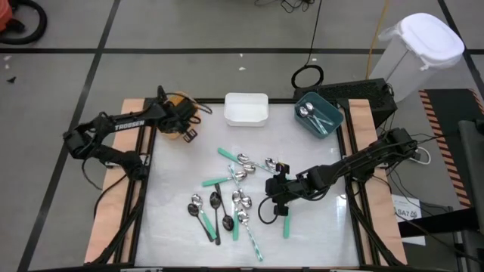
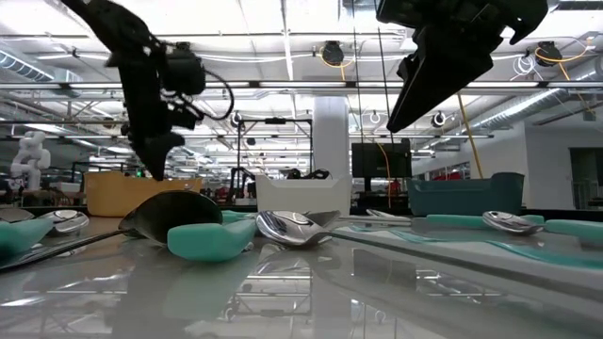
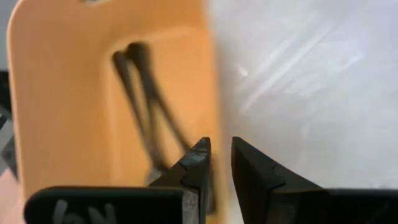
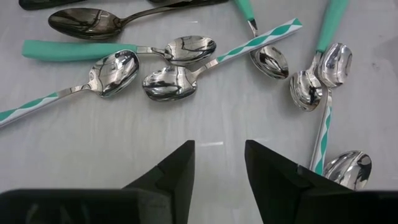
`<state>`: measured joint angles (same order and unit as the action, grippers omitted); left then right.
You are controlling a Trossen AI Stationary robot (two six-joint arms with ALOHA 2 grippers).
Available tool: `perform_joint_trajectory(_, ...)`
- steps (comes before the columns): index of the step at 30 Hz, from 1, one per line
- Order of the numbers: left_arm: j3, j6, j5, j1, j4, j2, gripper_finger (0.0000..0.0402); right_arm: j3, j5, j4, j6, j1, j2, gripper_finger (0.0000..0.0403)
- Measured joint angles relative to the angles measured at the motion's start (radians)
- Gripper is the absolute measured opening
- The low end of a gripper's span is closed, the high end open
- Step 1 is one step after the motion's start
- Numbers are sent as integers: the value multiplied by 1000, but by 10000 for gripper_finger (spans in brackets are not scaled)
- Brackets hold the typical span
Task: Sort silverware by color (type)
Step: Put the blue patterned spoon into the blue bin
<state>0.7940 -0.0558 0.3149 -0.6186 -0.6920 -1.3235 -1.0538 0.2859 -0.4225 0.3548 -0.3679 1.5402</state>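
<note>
The right tool (image 1: 277,198) is hovering low over the middle of the counter (image 1: 318,234), its two fingers standing apart with nothing between them. The silverware (image 1: 231,198) is lying scattered just beyond its fingertips, toward the left arm's side: spoons with mint-green handles, striped handles and black handles, their bowls crowding together. The nearest bowls (image 4: 169,82) are sitting straight ahead of the open fingers, with most handles running crosswise to the line of reach, so the jaws are probably needing a turn to straddle one. One mint handle (image 1: 286,224) is lying apart, just beside the tool on its near side.

The left tool (image 1: 187,130) is moving over the orange bin (image 3: 74,112) at the counter's far left corner, fingers slightly parted and holding nothing; two black handles (image 3: 140,93) are resting inside. It seems the right arm is far nearer the pile. A teal bin (image 1: 318,113) is already holding a few spoons
</note>
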Motion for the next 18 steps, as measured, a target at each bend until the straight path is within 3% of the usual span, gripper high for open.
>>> perform_joint_trajectory(6,0,-124,14,261,-9,82,67,0,0,0,-1,0,0,134)
perform_joint_trajectory(18,0,-441,291,855,0,94,67,0,29,15,4,0,0,134)
